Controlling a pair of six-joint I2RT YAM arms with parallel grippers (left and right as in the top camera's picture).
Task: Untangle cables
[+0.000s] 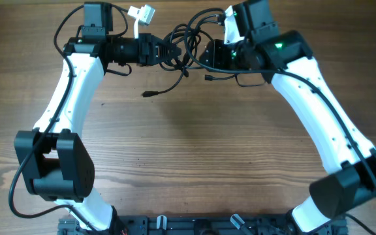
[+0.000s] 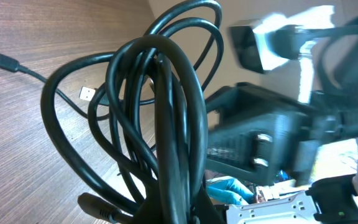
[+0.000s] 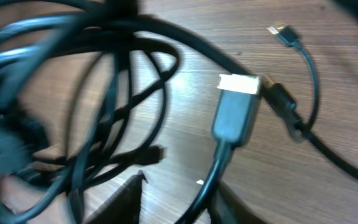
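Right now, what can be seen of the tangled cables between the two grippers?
The cables are thin, black, rubbery-looking cords in overlapping loops, bunched at the far side of the wooden table between the left gripper and the right gripper. Loose ends trail out, one with a silver-tipped plug. The left gripper clamps them.

You're working on a brown wood-grain table (image 1: 194, 163). A thin black cable (image 1: 175, 85) hangs over it near the far side. It ends in a small plug (image 1: 149, 94) hanging above the wood.
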